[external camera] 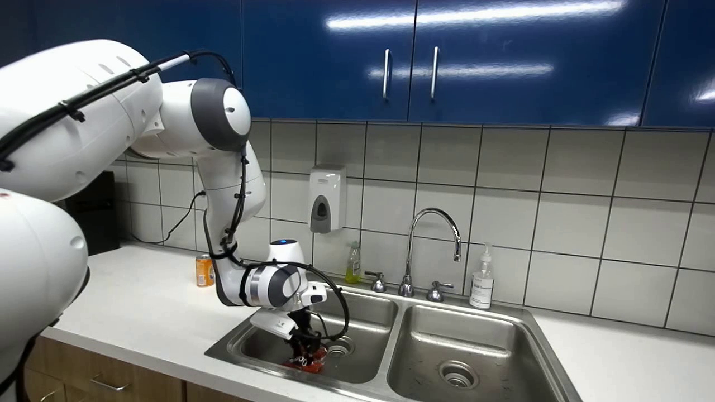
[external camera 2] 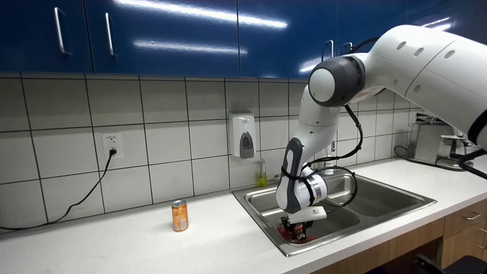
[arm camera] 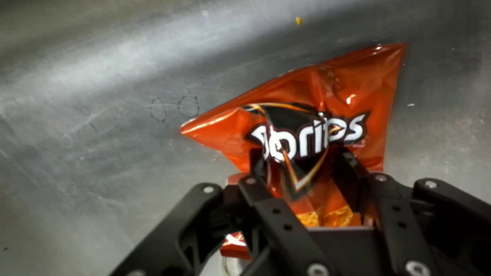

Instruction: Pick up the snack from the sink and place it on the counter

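In the wrist view the snack bag [arm camera: 303, 134] sits just right of centre, and the jaws reach up to it from the lower edge of the frame. One jaw stands left of the bag's middle, the other right of it; they are drawn partway together and grip the bag, which bunches up between them. Its upper part fans out beyond the jaws, and some of the wrapping shows outside them on both sides.

The bag is orange-red, shiny and creased. White letters spell "Doritos" across a black patch edged with thin orange lines; the patch narrows to a point lower down, and beneath it are printed orange-yellow chips. The top edge slants from a pointed corner left of centre to a sharp one at upper right.

In both exterior views the bag is down in the left basin [external camera: 363, 363] of the steel sink [external camera: 394, 340]; whether it rests on the bottom I cannot tell. The white worktop [external camera: 139, 301] spreads to the left, with an orange can [external camera 2: 180, 217] upright on it, well apart from the bag.
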Controlling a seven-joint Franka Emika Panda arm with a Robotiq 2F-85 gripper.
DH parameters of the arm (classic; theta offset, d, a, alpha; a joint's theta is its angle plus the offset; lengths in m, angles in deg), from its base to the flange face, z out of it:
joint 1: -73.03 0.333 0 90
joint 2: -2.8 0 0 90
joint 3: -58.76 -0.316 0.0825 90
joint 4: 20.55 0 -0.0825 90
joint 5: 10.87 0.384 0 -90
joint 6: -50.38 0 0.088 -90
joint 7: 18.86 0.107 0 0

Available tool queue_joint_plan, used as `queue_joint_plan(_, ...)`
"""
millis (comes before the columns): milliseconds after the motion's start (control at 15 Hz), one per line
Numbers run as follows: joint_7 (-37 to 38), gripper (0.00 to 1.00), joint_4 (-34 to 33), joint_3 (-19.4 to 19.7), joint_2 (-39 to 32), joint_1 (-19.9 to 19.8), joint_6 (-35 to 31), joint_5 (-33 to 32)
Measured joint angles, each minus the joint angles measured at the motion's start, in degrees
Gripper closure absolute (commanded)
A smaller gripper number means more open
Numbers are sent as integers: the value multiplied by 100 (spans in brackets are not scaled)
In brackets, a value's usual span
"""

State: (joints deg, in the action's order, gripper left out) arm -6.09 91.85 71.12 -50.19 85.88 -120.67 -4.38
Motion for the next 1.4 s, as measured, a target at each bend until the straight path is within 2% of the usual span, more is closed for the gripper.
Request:
queue_joint_plan(133, 26, 96, -32, 21, -18, 21, 0, 0)
queue_joint_plan(267, 42, 100, -54, 41, -18, 35, 0, 0)
queue_joint_plan(1067, 80, 100, -106, 83, 26, 57, -1, 2)
queue_joint_plan(1400, 80, 100, 115, 110, 353, 36, -1, 3)
